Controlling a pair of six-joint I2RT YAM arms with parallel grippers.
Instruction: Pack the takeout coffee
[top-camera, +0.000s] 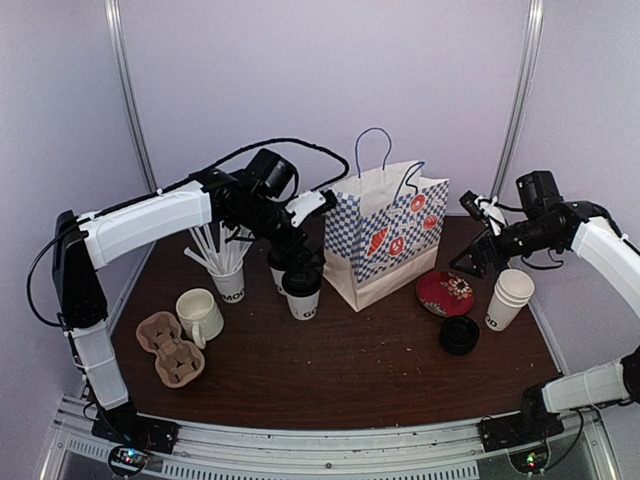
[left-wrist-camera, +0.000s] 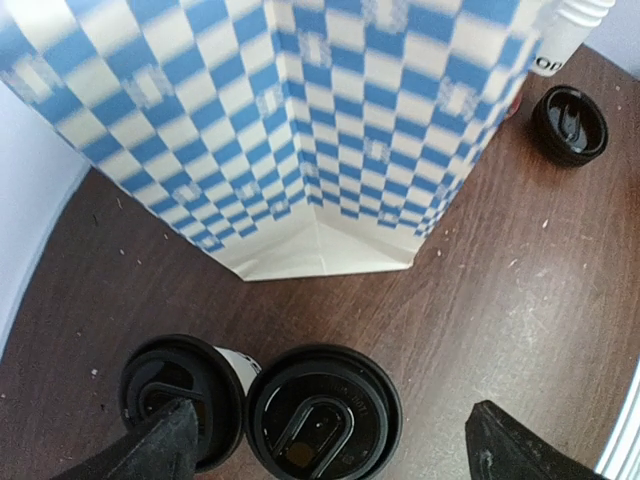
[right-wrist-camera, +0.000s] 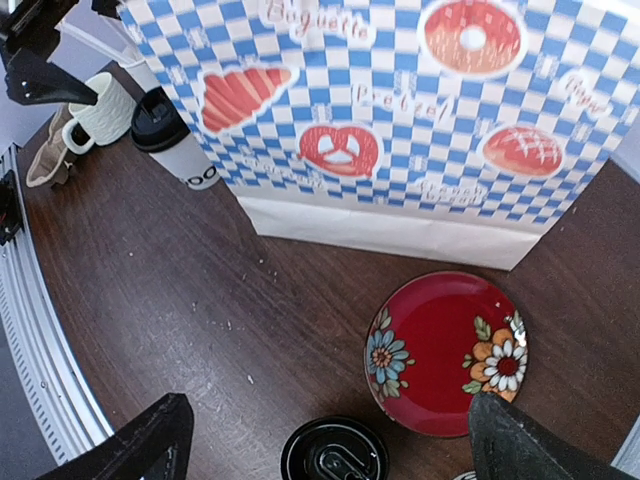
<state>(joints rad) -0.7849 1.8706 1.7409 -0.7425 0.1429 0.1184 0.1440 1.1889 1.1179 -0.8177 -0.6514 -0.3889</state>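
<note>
Left wrist view looks straight down on 2 white paper takeout cups with black round plastic lids. The nearer cup stands upright, long axis vertical, directly under the left gripper; the other cup is just beside it at 9 o'clock. The jaws are spread wide, released, holding nothing. The blue-and-white checked paper bag stands at 12 o'clock. The left arm is far nearer. The right gripper hangs spread and empty by the red flowered plate.

Paper bag: blue-checked, standing upright, far middle of the table.
Red plate: flat, just right of the bag.
Cream mug: left side, beside the cardboard carrier.
Straw cup: behind the mug.
</note>
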